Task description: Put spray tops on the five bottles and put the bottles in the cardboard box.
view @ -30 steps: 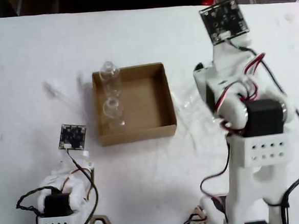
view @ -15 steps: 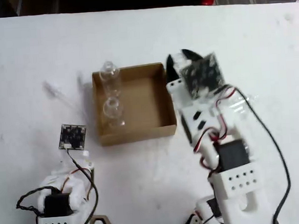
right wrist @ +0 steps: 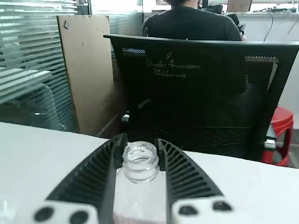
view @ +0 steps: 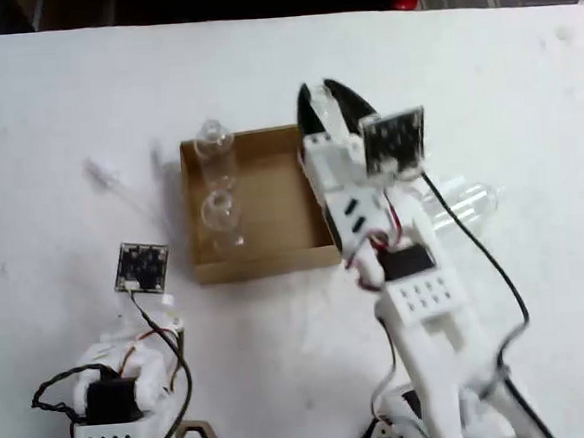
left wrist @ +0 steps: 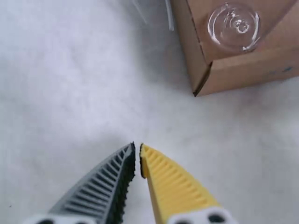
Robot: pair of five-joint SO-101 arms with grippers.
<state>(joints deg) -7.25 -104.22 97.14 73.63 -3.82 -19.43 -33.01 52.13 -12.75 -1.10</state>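
Right arm's swung left to the brown cardboard box [view: 265,264] far corner, black right gripper [view: 329,101] clamped on the small clear glass bottle [right wrist: 140,165] by its neck (prob slick + breakable, neck's the safe hold). Left gripper [left wrist: 137,149] closed, empty.

Glossy clear bottle [right wrist: 140,164], matt brown cardboard box [view: 265,262]

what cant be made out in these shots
- held bottle: right wrist view, body cut off by the bottom edge, sides masked by the right gripper; high view, the arm covers it.
- clear bits left of the cardboard box: high view, too blurred to call spray tops.
- lying bottle right of the arm: high view, blurred, so whether it has a top is unclear.
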